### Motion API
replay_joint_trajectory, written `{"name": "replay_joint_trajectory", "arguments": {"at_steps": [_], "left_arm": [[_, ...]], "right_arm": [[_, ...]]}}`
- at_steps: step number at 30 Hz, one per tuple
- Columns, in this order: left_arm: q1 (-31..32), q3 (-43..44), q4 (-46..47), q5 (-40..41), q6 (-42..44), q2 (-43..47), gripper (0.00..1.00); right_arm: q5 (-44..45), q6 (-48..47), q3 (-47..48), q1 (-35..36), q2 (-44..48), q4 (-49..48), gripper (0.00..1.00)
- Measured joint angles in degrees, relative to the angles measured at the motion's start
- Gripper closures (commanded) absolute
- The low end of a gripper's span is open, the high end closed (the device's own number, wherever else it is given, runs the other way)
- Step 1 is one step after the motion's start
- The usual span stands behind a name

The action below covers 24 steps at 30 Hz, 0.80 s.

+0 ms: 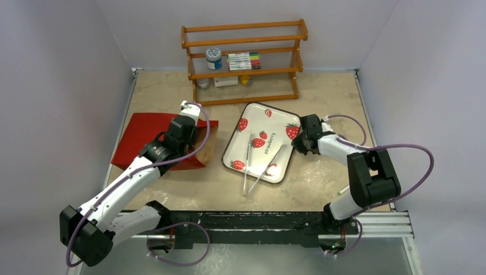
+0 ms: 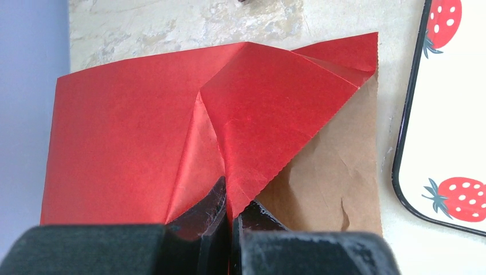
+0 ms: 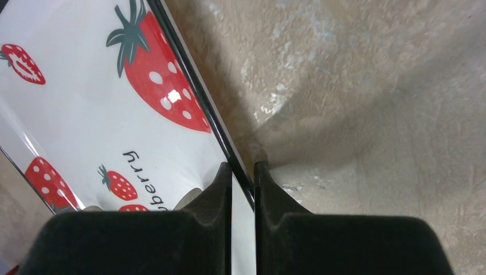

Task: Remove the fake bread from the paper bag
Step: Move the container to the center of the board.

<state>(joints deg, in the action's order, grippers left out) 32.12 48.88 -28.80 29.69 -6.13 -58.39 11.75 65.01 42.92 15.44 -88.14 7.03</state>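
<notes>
Paper bag (image 1: 137, 137): lies flat on the left side of the table (image 1: 326, 97), red outside up, its mouth turned to the right toward the tray (image 1: 269, 123).
Bag mouth: the top red layer is pulled up into a creased tent, and the brown inside (image 2: 338, 172) shows beneath it on the tray side.
Bag contents: cannot tell; nothing inside the bag shows in any view.
Left gripper (image 2: 229, 207): pressed together on the scalloped edge of the bag's (image 2: 126, 143) top layer, with the red paper pinched between the two black fingers.
Left arm: reaches from the near left corner over the bag, and in the overhead view it covers the spot where the gripper (image 1: 192, 150) grips.
Right gripper (image 3: 243, 172): nearly closed, pinching the black rim of the tray (image 3: 86, 114) at its right edge, one finger inside the rim and one outside.
Tray: white with strawberry prints, just beside the bag mouth, turned at an angle to the table edge.
Tongs (image 1: 248, 160): one pale pair lies on the tray, with one end sticking out over its near rim.
Shelf (image 1: 243, 71): wooden, at the far edge, holding a jar (image 1: 213, 57) and a row of markers (image 1: 243, 60).
</notes>
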Motion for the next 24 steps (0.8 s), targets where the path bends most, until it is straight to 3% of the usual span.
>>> {"name": "replay_joint_trajectory", "arguments": {"at_steps": [5,9,14,16,24], "left_arm": [[0.5,0.2,0.0,-0.9,0.3,-0.2,1.00],[0.9,0.2,0.0,-1.0,0.4,-0.9,1.00],[1.1,0.5,0.0,-1.0,0.8,-1.3,1.00],[1.1,0.7,0.0,-1.0,0.8,-1.6,1.00],[1.8,1.3,0.1,-2.1,0.7,-3.3,1.00]], "right_arm": [[0.3,-1.2,1.6,-3.1,-1.6,0.2,0.92],[1.4,-3.9,6.1,-6.1,-5.6,0.2,0.79],[6.2,-7.6,11.8,-9.6,-10.3,0.4,0.40],[8.6,-9.7,14.1,-10.8,-11.7,1.4,0.33],[13.0,-16.5,16.3,-11.3,-9.4,6.6,0.26]]}}
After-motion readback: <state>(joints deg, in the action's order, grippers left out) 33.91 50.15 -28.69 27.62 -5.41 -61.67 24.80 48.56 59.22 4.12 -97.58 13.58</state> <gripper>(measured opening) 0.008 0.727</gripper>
